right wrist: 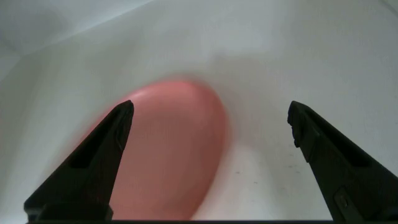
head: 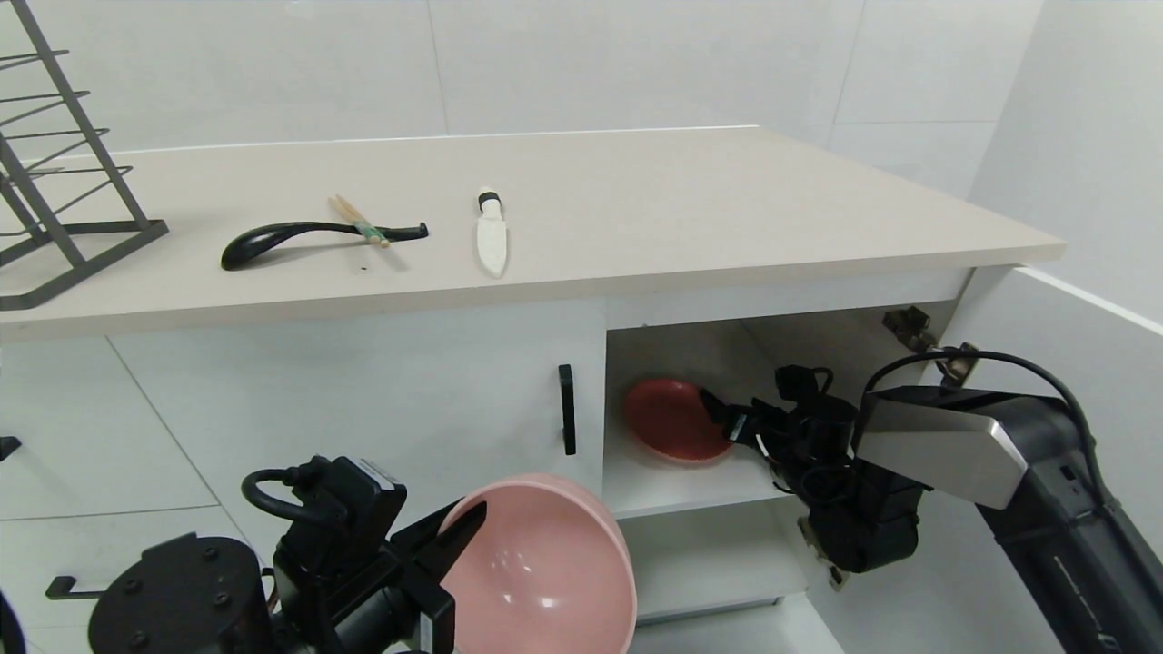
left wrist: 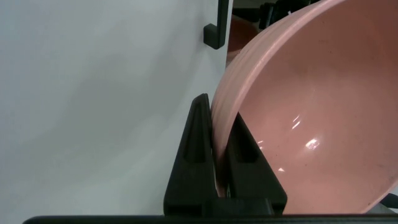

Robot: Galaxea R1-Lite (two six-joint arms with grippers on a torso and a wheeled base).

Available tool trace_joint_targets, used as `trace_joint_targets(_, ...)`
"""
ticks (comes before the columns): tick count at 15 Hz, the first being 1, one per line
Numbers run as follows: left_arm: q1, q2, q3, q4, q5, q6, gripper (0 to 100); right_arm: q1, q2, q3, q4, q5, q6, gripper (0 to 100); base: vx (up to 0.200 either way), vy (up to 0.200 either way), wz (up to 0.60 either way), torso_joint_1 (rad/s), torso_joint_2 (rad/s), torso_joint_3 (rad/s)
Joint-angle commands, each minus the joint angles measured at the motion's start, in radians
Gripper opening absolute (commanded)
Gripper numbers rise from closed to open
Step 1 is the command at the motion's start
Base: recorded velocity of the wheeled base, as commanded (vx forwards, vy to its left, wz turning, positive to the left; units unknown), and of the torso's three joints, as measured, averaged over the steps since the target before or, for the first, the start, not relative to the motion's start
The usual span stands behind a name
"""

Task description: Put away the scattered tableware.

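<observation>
Low in the head view, my left gripper point(head: 454, 538) is shut on the rim of a pink bowl point(head: 545, 572), held tilted in front of the closed cabinet door. The left wrist view has the two fingers point(left wrist: 198, 149) pinching the bowl point(left wrist: 311, 106) wall. A red plate point(head: 672, 420) lies on the upper shelf inside the open cabinet. My right gripper point(head: 720, 416) is at the plate's right edge, open; in its wrist view the gripper point(right wrist: 210, 109) straddles the plate point(right wrist: 161, 149) without touching it. On the counter lie a black spoon point(head: 273, 238), chopsticks point(head: 361, 221) and a white knife point(head: 491, 234).
A dark wire dish rack point(head: 64, 182) stands at the counter's left end. The closed door has a black handle point(head: 566, 409). The open cabinet door point(head: 1072, 309) stands at the right beside my right arm. A lower shelf point(head: 709, 563) sits beneath the plate's shelf.
</observation>
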Motion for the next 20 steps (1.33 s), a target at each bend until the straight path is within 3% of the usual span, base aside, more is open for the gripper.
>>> trace_joint_targets(1, 0.0, 0.0, 0.0, -0.001, 0.0, 0.0, 0, -0.006, -0.078, 0.179, -0.016, -0.02, -0.07, 100, 0.0, 0.0, 0.0, 0.0, 0.0, 0.0)
trace_joint_targets(2, 0.0, -0.002, 0.0, -0.001, 0.0, 0.0, 0, -0.001, -0.107, 0.233, -0.016, -0.023, -0.104, 100, 0.0, 0.0, 0.0, 0.0, 0.0, 0.0)
trace_joint_targets(4, -0.011, -0.005, 0.0, -0.001, 0.0, 0.001, 0, 0.051, -0.299, 0.509, -0.016, -0.029, -0.145, 100, 0.0, 0.0, 0.0, 0.0, 0.0, 0.0)
trace_joint_targets(8, -0.012, -0.028, 0.0, -0.001, -0.002, 0.006, 0, 0.151, -0.64, 0.716, -0.016, -0.032, -0.176, 100, 0.0, 0.0, 0.0, 0.0, 0.0, 0.0)
trace_joint_targets(11, -0.022, -0.026, -0.003, -0.001, -0.007, 0.021, 0, 0.154, -0.787, 0.915, -0.016, -0.052, -0.352, 100, 0.0, 0.0, 0.0, 0.0, 0.0, 0.0)
trace_joint_targets(12, -0.02, -0.011, -0.003, -0.001, -0.007, 0.09, 0, 0.155, -0.832, 0.955, -0.016, -0.052, -0.38, 100, 0.0, 0.0, 0.0, 0.0, 0.0, 0.0)
trace_joint_targets(14, -0.023, 0.01, -0.005, -0.001, -0.007, 0.152, 0, 0.154, -0.871, 0.949, -0.016, -0.052, -0.386, 100, 0.0, 0.0, 0.0, 0.0, 0.0, 0.0)
trace_joint_targets(20, -0.091, 0.055, -0.104, -0.001, -0.005, 0.155, 0, 0.178, -0.954, 0.963, -0.016, -0.052, -0.388, 100, 0.0, 0.0, 0.0, 0.0, 0.0, 0.0)
